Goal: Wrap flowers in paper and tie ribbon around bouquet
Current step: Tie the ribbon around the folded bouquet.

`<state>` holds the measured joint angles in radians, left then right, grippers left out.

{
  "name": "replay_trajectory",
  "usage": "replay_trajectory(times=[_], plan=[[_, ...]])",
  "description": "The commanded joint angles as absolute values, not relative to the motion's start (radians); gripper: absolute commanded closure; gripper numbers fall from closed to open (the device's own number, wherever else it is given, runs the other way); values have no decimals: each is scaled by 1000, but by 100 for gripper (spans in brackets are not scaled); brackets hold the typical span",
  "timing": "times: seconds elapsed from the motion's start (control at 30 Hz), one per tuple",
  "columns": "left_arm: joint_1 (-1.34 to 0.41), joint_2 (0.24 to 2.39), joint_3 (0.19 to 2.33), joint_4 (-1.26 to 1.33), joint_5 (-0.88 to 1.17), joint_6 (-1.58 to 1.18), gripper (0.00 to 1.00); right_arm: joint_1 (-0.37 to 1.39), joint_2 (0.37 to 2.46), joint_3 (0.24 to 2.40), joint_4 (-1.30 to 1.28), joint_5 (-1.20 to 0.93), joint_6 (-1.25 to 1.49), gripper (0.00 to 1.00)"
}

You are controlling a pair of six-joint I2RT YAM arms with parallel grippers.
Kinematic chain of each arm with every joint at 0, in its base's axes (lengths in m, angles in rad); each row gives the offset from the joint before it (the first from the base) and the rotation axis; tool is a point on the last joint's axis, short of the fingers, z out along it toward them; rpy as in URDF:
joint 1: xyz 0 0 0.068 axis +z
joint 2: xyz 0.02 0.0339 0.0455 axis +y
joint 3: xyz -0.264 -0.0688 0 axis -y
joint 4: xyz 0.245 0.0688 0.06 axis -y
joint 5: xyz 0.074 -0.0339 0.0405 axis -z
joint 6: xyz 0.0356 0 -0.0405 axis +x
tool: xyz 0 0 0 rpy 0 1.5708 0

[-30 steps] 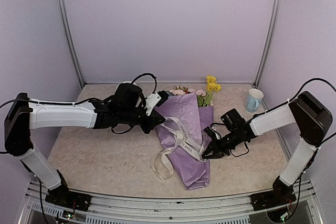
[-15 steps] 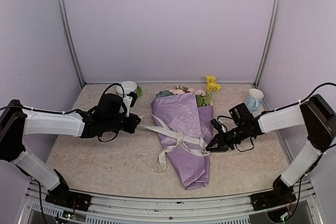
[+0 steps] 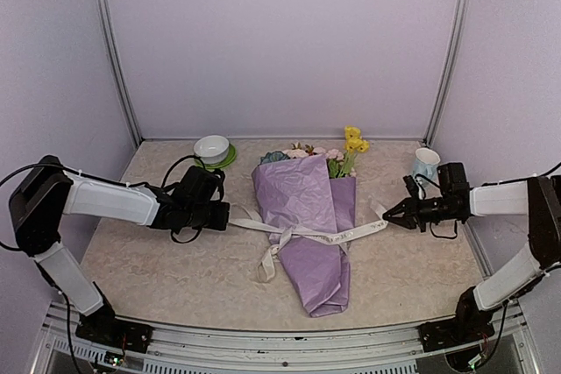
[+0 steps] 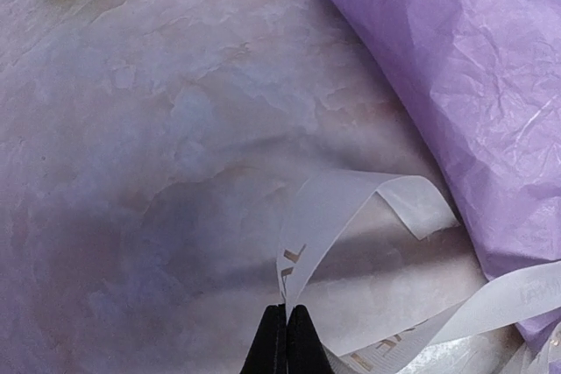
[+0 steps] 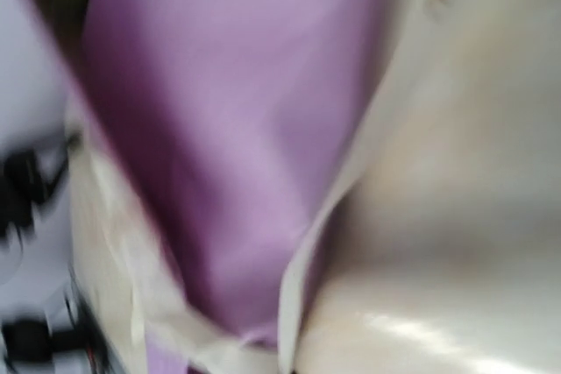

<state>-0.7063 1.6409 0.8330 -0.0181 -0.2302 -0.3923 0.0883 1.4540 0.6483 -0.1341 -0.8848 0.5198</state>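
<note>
We see a robotics lab test cell: plain pale walls (image 3: pixel 280 41) and aluminium corner posts (image 3: pixel 113 50) box in a marble-patterned table (image 3: pixel 158 278), with two robot arms (image 3: pixel 105 199) bolted to a metal rail (image 3: pixel 280 343) at its near edge.

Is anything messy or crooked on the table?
Only small things: the ribbon is twisted beside the left gripper, with one loose tail flopped on the table, and the paper is crinkled. Nothing is spilled.

You've one lilac-pink paper bouquet (image 3: pixel 307 216), one cream fabric ribbon (image 3: pixel 351 235), one white bowl (image 3: pixel 211 147) (plus one green saucer (image 3: pixel 230 159)), one pale mug (image 3: pixel 425 165).
</note>
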Motion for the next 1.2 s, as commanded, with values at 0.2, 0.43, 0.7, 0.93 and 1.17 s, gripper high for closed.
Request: replay_trajectory(times=[0.2,0.43,0.7,0.93,1.17], plan=[[-654,1513,796,-174,-433,-511,100,-275,1379,483,49,-955,627,100],[-565,1369,722,-233,-525,-573,100,-584,1304,425,84,-991,658,100],[-428,1227,666,-246,-522,-545,100,-814,1330,417,124,-1013,667,100],[-328,1176,654,-302,-532,-508,100,-934,1373,386,150,-1022,667,100],[-171,1137,578,-266,-442,-513,100,-985,1296,411,78,-952,631,100]])
